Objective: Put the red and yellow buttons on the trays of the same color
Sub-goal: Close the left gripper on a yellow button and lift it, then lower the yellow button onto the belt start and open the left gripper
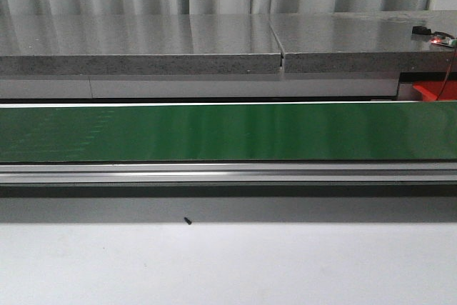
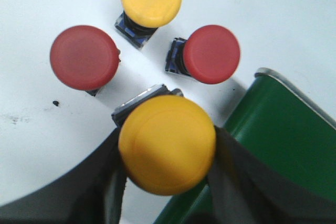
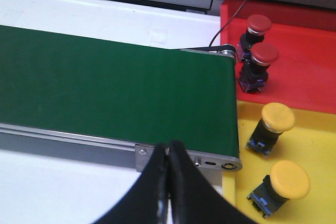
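Progress approx. halfway: two red buttons (image 3: 258, 23) on red tray (image 3: 304, 56), two yellow buttons (image 3: 277, 117) on yellow tray (image 3: 320, 145). Left gripper (image 2: 167, 156) clamps another yellow button (image 2: 167, 150) (three wait at its 12 o'clock); right gripper (image 3: 169, 182) closed, empty.

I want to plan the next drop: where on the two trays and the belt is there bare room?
The green belt is bare along its whole visible length. The red tray is free beyond its two red buttons, which crowd the belt-end corner. The yellow tray has bare room to the right of its two yellow buttons.
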`<state>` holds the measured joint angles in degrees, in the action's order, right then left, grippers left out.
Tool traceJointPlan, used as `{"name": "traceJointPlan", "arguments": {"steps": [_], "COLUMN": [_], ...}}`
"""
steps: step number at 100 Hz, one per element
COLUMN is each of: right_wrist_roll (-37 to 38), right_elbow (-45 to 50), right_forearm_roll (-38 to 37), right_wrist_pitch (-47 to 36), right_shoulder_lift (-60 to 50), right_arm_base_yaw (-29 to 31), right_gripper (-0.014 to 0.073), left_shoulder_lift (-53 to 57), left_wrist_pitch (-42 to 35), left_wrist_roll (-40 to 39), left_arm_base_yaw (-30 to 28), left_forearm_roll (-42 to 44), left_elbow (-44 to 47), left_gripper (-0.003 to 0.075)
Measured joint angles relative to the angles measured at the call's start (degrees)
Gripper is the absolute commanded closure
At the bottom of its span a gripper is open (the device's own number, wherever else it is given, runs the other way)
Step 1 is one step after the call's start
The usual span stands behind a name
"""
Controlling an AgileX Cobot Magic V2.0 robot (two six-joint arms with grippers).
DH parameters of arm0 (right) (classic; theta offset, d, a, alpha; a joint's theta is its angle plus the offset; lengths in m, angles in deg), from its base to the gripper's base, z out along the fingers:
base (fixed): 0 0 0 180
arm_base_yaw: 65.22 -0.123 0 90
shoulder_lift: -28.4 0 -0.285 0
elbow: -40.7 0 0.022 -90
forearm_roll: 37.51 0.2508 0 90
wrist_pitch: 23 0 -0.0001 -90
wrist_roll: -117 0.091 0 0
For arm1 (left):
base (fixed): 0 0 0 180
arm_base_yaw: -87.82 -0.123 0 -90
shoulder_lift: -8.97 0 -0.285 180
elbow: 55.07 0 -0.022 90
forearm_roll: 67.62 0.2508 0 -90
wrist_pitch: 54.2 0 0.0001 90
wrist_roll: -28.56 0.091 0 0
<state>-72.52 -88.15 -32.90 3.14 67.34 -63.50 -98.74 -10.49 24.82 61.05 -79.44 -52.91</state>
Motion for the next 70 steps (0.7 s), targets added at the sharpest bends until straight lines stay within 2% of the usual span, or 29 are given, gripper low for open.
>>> {"name": "traceJointPlan", "arguments": {"steps": [35, 70], "right_wrist_roll": [0.0, 0.0], "right_elbow": [0.0, 0.0], "right_forearm_roll": [0.0, 0.0], "right_wrist_pitch": [-0.01, -0.01], "right_shoulder_lift": [0.0, 0.0], "right_arm_base_yaw": [0.0, 0.0], "right_gripper": [0.0661, 0.0661], "left_shoulder_lift": [12.76, 14.8], "left_wrist_pitch": [1.83, 1.73], "left_wrist_roll": [0.0, 0.0], "left_arm_base_yaw": [2.22, 8.87], "left_forearm_roll": [0.0, -0.09], "left_elbow": [6.85, 10.85], "left_gripper": [0.051, 0.051]}}
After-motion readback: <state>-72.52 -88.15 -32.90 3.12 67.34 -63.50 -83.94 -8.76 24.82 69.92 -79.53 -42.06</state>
